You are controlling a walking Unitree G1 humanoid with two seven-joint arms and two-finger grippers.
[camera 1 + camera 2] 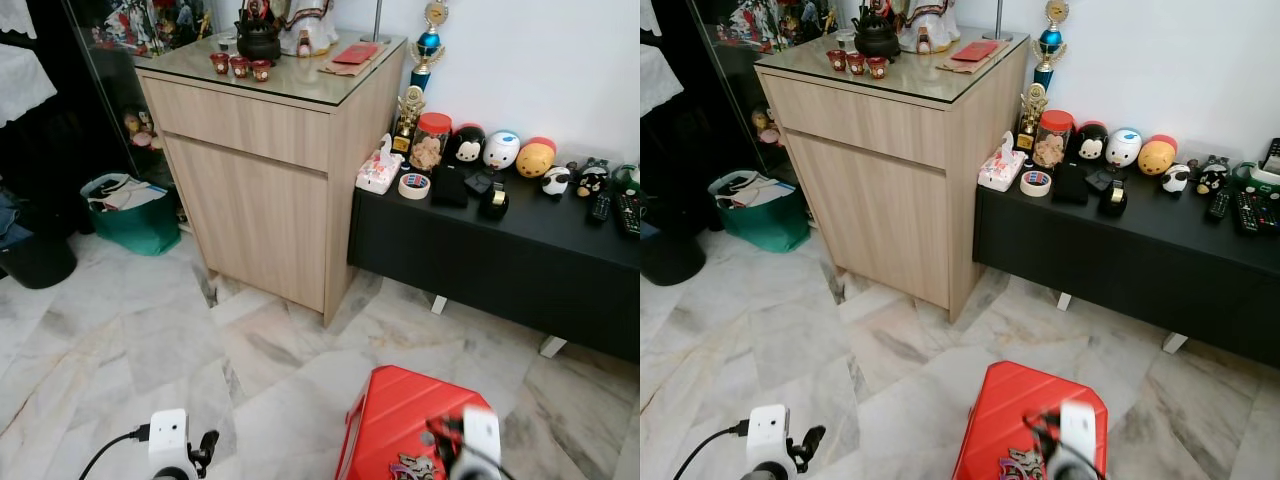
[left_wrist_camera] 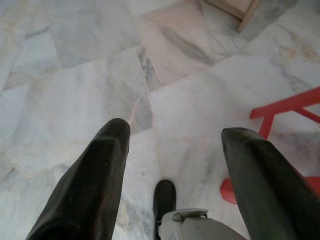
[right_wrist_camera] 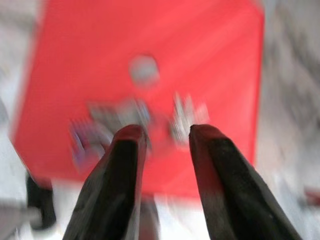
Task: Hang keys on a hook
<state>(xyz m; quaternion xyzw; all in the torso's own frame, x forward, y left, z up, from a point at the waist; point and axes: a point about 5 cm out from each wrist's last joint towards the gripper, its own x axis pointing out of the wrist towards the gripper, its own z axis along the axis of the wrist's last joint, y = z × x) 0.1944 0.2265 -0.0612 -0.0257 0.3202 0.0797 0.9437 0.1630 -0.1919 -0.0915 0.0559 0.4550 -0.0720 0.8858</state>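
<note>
Starting with the left eye view, a red stool (image 1: 400, 420) is seen at the lower middle of the frame, and a bunch of keys (image 1: 412, 466) lies on its top near the bottom edge. The right gripper (image 1: 447, 440) is blurred just above and beside the keys at the lower right; contact cannot be judged here. The left gripper (image 1: 205, 448) is seen at the lower left over the marble floor (image 1: 150, 340), well apart from the stool. A wooden cabinet (image 1: 265, 190) fills the upper middle, and a black bench (image 1: 500, 250) with toys runs along the right. No hook can be made out.

In the right eye view the same layout is repeated, with the keys (image 1: 1022, 465) at the bottom edge.

In the left wrist view the fingers (image 2: 95, 185) are spread wide with nothing between them, bare floor beyond.

In the right wrist view, heavily blurred, the fingers (image 3: 117, 180) are parted above the keys (image 3: 135, 120) on the red top, and nothing is pinched.

The task is judged to be at its start: the keys are not yet picked up, so grasping, carrying and hanging are all left.
</note>
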